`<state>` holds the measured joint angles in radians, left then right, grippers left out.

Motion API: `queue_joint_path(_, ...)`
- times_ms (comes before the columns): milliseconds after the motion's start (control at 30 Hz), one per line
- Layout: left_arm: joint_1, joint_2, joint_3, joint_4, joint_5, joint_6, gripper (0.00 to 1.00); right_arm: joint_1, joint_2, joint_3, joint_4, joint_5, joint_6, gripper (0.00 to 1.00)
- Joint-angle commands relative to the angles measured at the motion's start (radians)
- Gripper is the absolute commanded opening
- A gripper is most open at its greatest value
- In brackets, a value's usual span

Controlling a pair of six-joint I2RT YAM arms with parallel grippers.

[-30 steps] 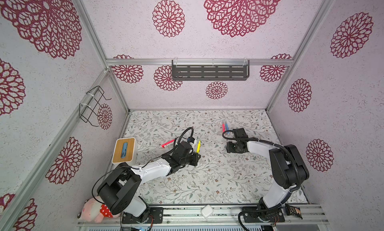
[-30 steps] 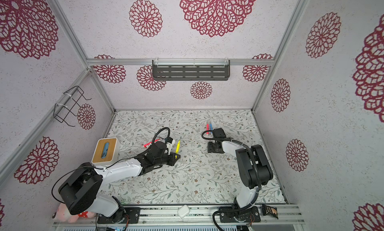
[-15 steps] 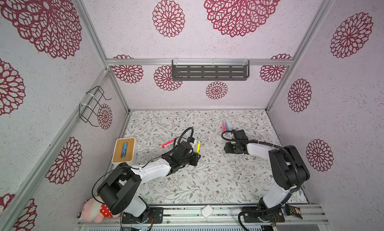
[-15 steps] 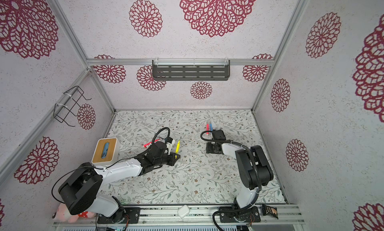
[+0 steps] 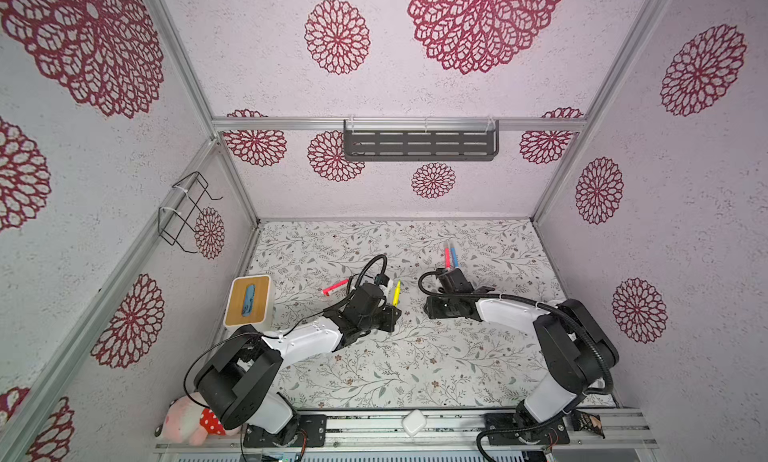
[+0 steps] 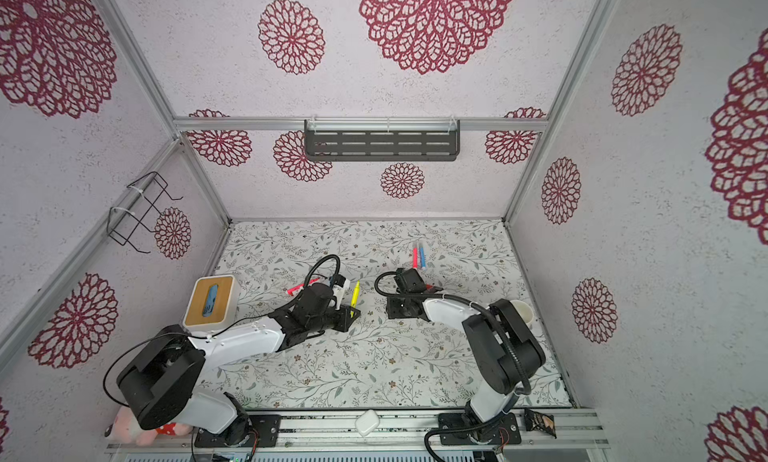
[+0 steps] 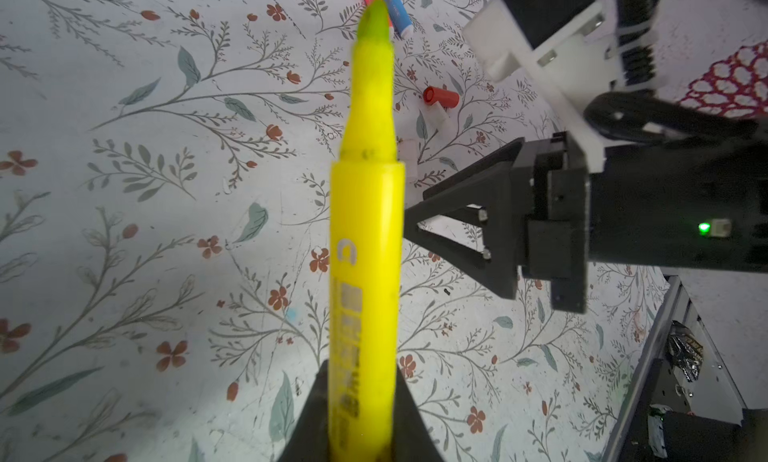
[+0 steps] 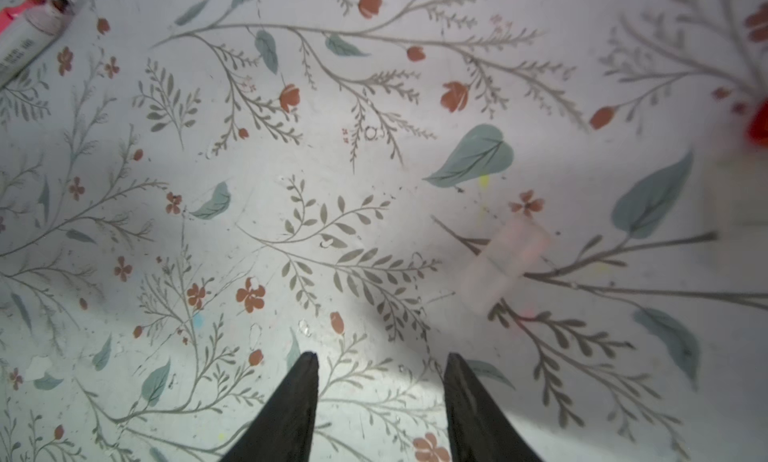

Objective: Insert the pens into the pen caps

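A floral-patterned surface [image 5: 415, 364] with two robot arms is shown inside a booth. The task is judged to be at an early stage: no pen is seen meeting a cap, and loose caps are left lying on the surface. A yellow pen [image 7: 365, 231] is pinched near its rear end by the left pincer [image 7: 359, 372] and appears to be held off the surface, with its bare greenish felt tip pointing away from the pincer. Its body is bright yellow plastic with grey printing and narrows to a cone at the front. The right pincer [image 8: 381, 356] is spread and nothing is held in it. It is positioned low over the surface, with a translucent cap [image 8: 505, 264], a short pale tube on its side, near but not between its jaws. A red cap [image 7: 441, 97] is seen lying further off. A pink pen [image 5: 336, 286] is left on the surface beside the left arm, and a red pen [image 5: 447, 257] and a blue pen [image 5: 454, 256] are laid side by side toward the back. Whether these three are capped cannot be told.
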<state>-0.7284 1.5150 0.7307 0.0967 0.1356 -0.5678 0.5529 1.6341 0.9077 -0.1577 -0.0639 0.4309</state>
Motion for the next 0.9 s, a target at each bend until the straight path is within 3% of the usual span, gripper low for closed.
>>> queue_joint_path(0,-0.001,-0.021,0.012,0.005,-0.015,0.019,0.00,-0.011,-0.056,0.054,-0.067,0.091,-0.002,0.51)
queue_joint_path(367,-0.002,-0.075,-0.026,0.006,-0.033,0.010,0.00,-0.019,0.044,0.168,-0.155,0.184,0.039,0.51)
queue_joint_path(867,-0.001,-0.085,-0.039,0.014,-0.037,0.006,0.00,-0.037,0.181,0.224,-0.149,0.198,0.052,0.46)
